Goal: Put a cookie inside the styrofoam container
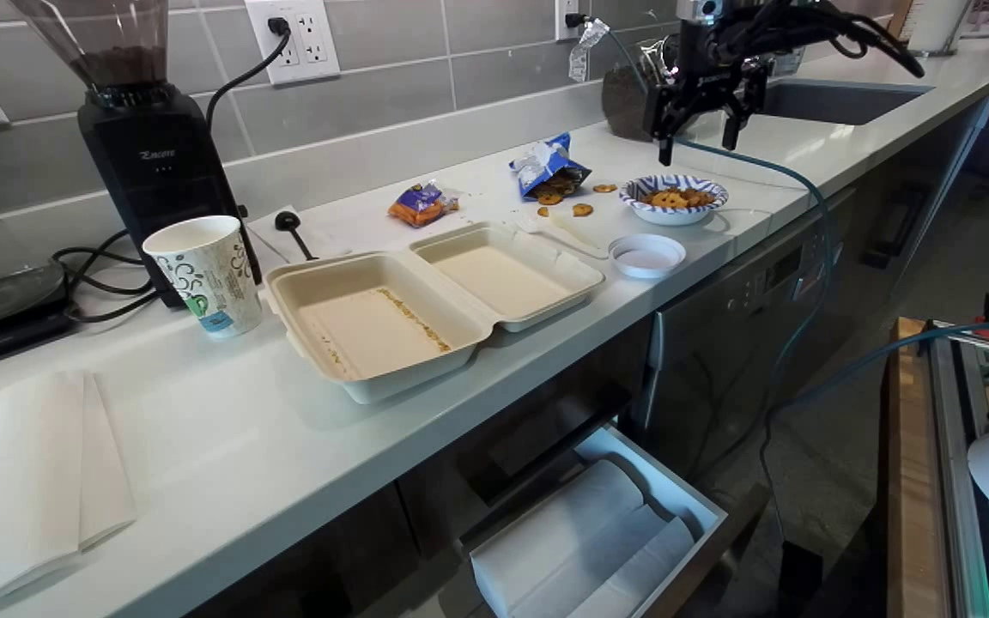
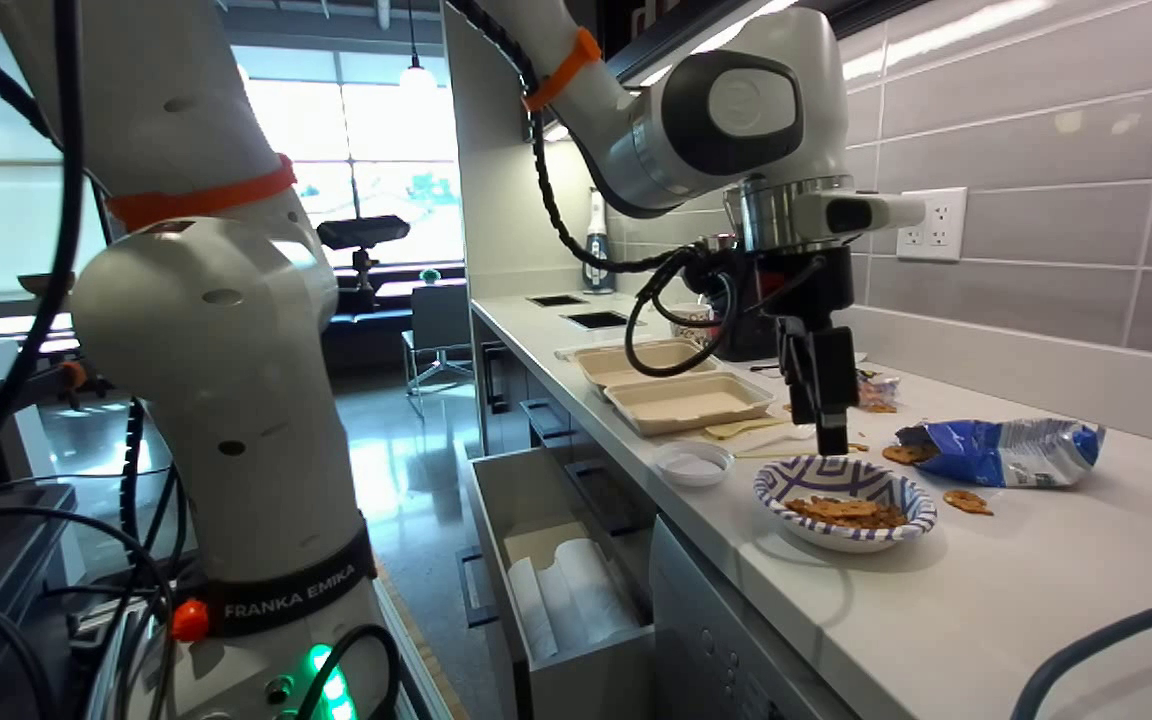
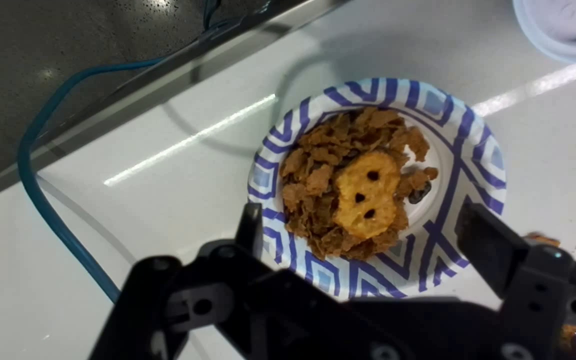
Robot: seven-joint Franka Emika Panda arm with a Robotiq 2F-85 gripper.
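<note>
A golden-brown cookie (image 3: 368, 195) with three dark holes lies on brown flakes in a blue-patterned paper bowl (image 3: 313, 115). The bowl also shows in both exterior views (image 1: 670, 216) (image 2: 841, 540). Other similar cookies (image 1: 582, 209) (image 2: 966, 502) lie on the counter beside the blue snack bag. The styrofoam container (image 1: 494, 275) (image 2: 691, 402) lies open on the counter, its two halves flat, with crumbs in one half. My gripper (image 3: 360, 217) is open and empty above the bowl, its fingers pointing down, apart from the cookie. It shows in both exterior views (image 1: 698, 149) (image 2: 826, 435).
A small white round dish (image 1: 647, 256) and pale utensils (image 1: 572, 233) lie between bowl and container. The torn blue bag (image 1: 550, 167) and a small snack packet (image 1: 421, 204) lie toward the wall. A paper cup (image 1: 207, 275) stands past the container. A teal cable (image 1: 812, 193) crosses the counter.
</note>
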